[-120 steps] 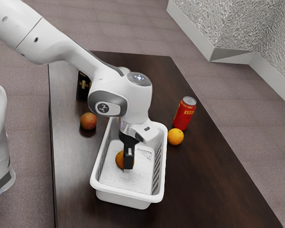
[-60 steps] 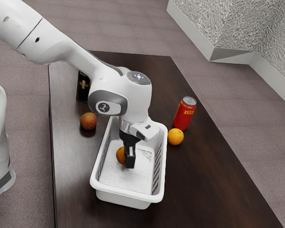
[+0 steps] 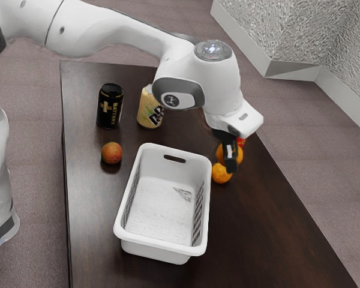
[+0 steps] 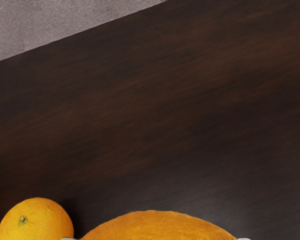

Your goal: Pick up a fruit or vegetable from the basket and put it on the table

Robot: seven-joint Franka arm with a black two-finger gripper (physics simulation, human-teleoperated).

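Observation:
My gripper (image 3: 229,157) is shut on an orange fruit (image 3: 237,155), off the exterior view's right side of the white basket (image 3: 161,249). In the wrist view the held orange fruit (image 4: 157,227) bulges up at the lower edge, with a fingertip at either side. A smaller orange (image 3: 221,174) rests on the dark table (image 3: 258,240), just below the gripper in the exterior view; the wrist view has this smaller orange (image 4: 35,222) beside the held one. Nothing lies inside the basket.
The red can (image 3: 241,143) is mostly hidden behind the gripper and held fruit. A black can (image 3: 110,107), a yellow can (image 3: 149,109) and a reddish fruit (image 3: 111,153) stand toward the exterior view's left. Bare wood extends beyond the basket's right side.
My arm has lifted the orange fruit out of the basket and carried it toward the exterior view's right, over the table near the smaller orange. The yellow can has come into sight.

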